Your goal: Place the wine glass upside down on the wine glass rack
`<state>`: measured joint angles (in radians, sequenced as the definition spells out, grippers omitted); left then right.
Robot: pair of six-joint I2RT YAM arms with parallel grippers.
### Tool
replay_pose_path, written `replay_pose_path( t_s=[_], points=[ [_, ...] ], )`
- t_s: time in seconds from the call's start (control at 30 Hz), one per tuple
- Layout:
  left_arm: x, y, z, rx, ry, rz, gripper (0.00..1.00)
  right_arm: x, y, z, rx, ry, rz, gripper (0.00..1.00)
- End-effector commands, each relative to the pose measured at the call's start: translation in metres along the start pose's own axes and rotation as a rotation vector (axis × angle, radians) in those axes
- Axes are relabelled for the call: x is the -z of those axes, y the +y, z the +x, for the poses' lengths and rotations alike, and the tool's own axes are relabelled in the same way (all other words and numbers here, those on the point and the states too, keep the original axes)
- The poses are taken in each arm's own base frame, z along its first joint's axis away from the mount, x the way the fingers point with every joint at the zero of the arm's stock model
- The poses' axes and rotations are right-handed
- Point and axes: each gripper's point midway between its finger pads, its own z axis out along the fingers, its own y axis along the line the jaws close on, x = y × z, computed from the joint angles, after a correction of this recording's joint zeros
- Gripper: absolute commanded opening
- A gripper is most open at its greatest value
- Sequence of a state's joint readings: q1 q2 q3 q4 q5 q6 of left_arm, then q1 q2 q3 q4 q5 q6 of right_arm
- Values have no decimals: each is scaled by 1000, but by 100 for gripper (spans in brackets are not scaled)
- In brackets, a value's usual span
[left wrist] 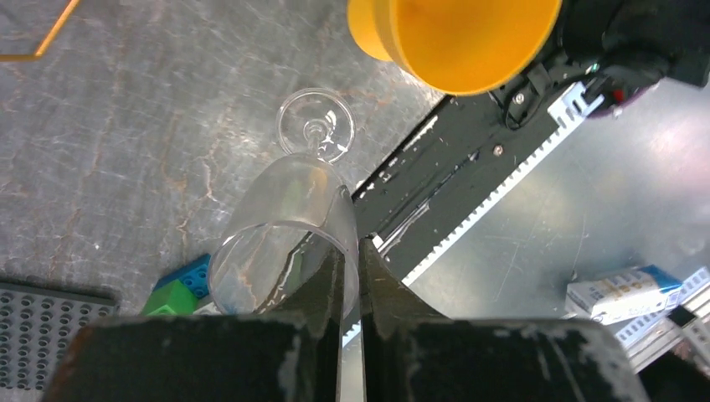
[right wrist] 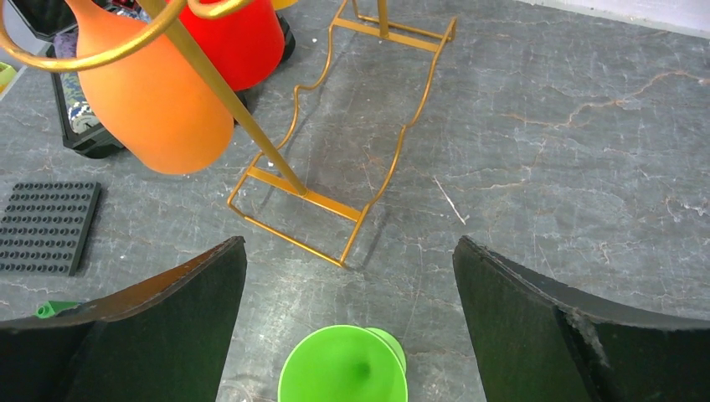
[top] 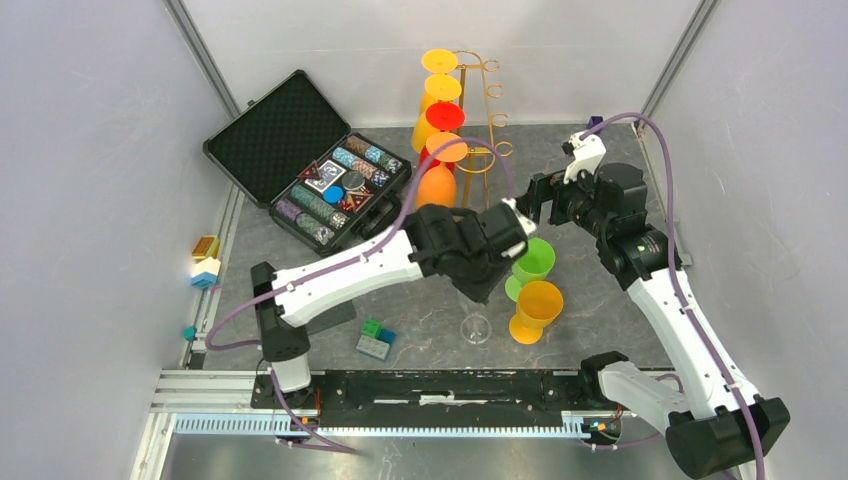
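Note:
A clear wine glass (left wrist: pixel 276 218) stands upright, its foot (top: pixel 476 328) low near the table. My left gripper (left wrist: pixel 352 247) is shut on its rim, one finger inside the bowl and one outside; from above the gripper (top: pixel 482 282) covers the bowl. The gold wire rack (top: pixel 488 120) stands at the back, with yellow, red and orange glasses hanging upside down on its left loops; its right loops are bare. Its base (right wrist: pixel 335 201) shows in the right wrist view. My right gripper (right wrist: pixel 348 240) is open and empty, above a green glass (right wrist: pixel 343 368), just in front of the rack.
The green glass (top: pixel 533 260) and a yellow-orange glass (top: pixel 537 305) stand right of the clear one. An open black case of poker chips (top: pixel 310 165) lies at the back left. Toy bricks (top: pixel 375 340) and a black baseplate (right wrist: pixel 46 226) lie nearby.

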<state>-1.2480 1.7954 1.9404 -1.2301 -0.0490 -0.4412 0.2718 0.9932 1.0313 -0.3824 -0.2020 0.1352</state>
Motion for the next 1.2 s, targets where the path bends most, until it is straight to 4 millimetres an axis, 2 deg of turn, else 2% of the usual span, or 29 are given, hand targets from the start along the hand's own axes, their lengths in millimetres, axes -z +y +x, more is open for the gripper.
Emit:
replay_pose_path(
  t_s=[0.0,0.3,0.5,0.6,0.77,0.83,1.1,1.17],
  points=[
    [59,16,-38,79,-193,104,2,9,6,-38,4,-90,-15,97],
    [123,55,-77,281,-415,338,2,21,13,-77,17,-159,-29,97],
    [163,69,-100,380,-558,536,2,28,18,-99,10,-204,-45,98],
    [180,75,-110,424,-636,607,2,36,24,-116,9,-245,-60,98],
    [202,96,-123,485,-758,610,2,55,35,-154,25,-342,-94,97],
    [212,105,-128,502,-804,600,2,60,40,-163,29,-365,-115,98],
    [256,136,-143,583,-1008,660,2,63,46,-166,20,-376,-147,99],
    [265,143,-144,605,-1047,691,2,61,44,-164,13,-368,-136,95]
  ],
)
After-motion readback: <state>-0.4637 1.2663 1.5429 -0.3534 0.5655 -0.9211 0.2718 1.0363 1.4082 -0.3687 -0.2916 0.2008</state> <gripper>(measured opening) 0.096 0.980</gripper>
